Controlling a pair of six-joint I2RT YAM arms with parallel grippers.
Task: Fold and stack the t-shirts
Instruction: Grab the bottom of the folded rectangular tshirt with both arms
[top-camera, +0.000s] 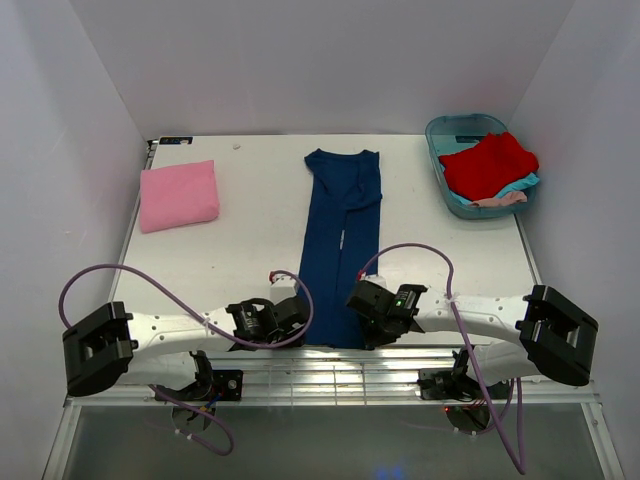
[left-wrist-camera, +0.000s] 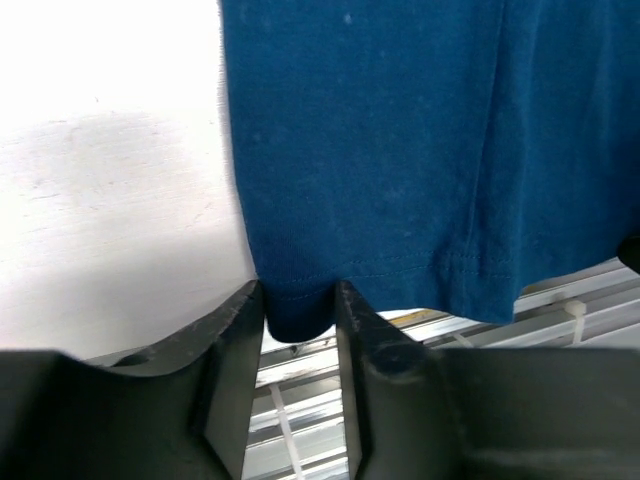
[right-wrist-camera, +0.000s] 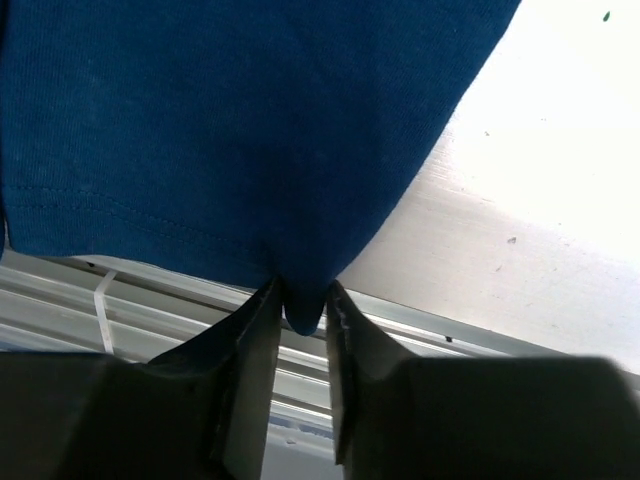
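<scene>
The navy blue t-shirt (top-camera: 340, 240) lies in a long narrow strip down the middle of the table, its sides folded in. My left gripper (top-camera: 292, 318) is closing on its near left hem corner (left-wrist-camera: 298, 318). My right gripper (top-camera: 360, 300) is closing on its near right hem corner (right-wrist-camera: 302, 305). Both corners sit between the closing jaws at the table's near edge. A folded pink t-shirt (top-camera: 178, 195) lies at the far left. Red (top-camera: 488, 163) and teal (top-camera: 520, 184) t-shirts are piled in the tub.
A teal plastic tub (top-camera: 452, 128) stands at the far right corner. White walls close in the table on three sides. A metal rail (top-camera: 330, 372) runs along the near edge beneath the grippers.
</scene>
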